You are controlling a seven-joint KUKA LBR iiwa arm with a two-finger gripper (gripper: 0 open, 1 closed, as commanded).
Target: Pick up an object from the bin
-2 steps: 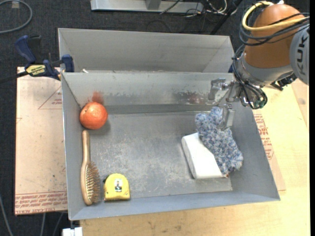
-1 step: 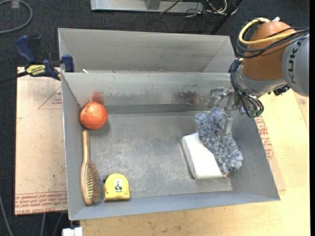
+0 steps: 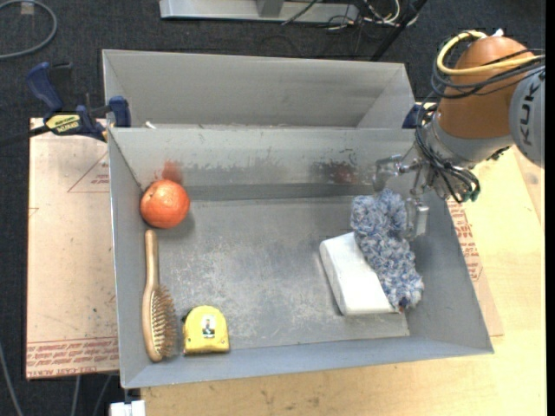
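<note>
Lying in the right part of the bin [image 3: 260, 241], near the right wall, is a blue-and-white speckled cloth [image 3: 388, 250], the thing nearest your gripper [image 3: 414, 208]. The cloth is knitted or fuzzy, lumpy, and stretched into a long strip. Its upper end is bunched just beside the gripper, and its lower end drapes down toward the front of the bin. It carries no label or writing that you could read.

Your gripper is low at the cloth's upper right edge, touching it or nearly so. You cannot tell from this view whether it is spread apart or closed, nor whether it has any of the cloth in its grasp.

The cloth's lower half lies over the right edge of a plain white rectangular block [image 3: 349, 280], which sits flat on the bin floor.

Above the gripper you see the arm's rounded orange cover [image 3: 486, 68], with a yellow cable looped around its top. Grey casing at the right edge shows large letters that look like "KU", cut off there.

Well apart, on the left side of the bin, an orange-red ball [image 3: 164, 204] rests near the back wall. In front of it lies a wooden hairbrush [image 3: 156, 306], handle toward the ball. Just beside the brush head is a yellow tape measure [image 3: 206, 330]; the small label on its face is too small to read.
</note>
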